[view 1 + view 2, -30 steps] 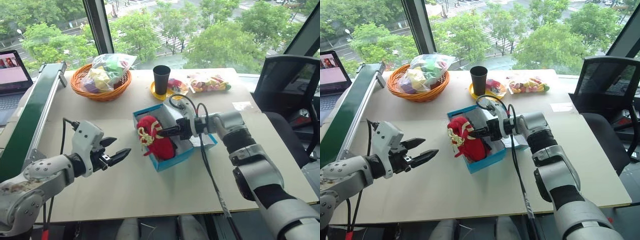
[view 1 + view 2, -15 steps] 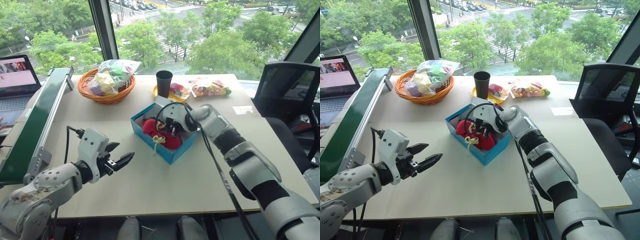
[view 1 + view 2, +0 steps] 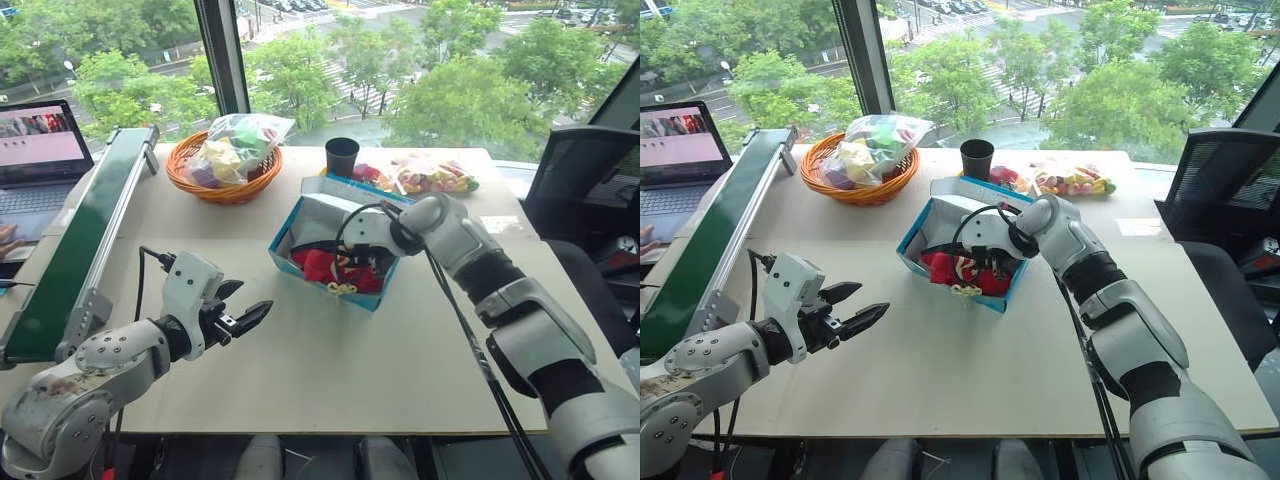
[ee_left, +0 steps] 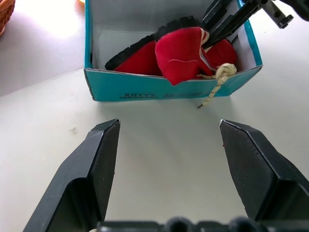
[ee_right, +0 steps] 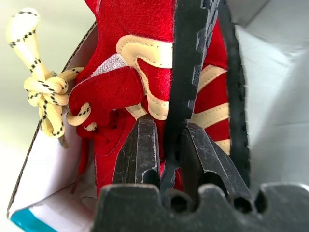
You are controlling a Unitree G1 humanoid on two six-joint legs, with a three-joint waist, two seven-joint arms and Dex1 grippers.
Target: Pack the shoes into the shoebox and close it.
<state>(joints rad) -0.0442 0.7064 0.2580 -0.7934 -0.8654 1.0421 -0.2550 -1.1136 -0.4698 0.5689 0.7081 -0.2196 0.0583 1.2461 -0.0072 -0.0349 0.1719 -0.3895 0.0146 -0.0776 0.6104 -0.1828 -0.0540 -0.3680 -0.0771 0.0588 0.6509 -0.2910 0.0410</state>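
Note:
The turquoise shoebox stands open in the middle of the table, its lid raised at the far side. Both red shoes lie inside it, and a cream-yellow lace hangs over the near wall. My right gripper reaches down into the box and is shut on the black sole edge of one red shoe. My left gripper hovers above the table, nearer me and to the left of the box. It points at the box, open and empty.
At the back stand an orange basket holding a clear bag, a black cup and a bag of colourful items. A green rail and a laptop line the left side. A black chair is at the right.
The right gripper has rolled over and turned the shoe inside the box. The head camera has shifted. The left gripper has kept still.

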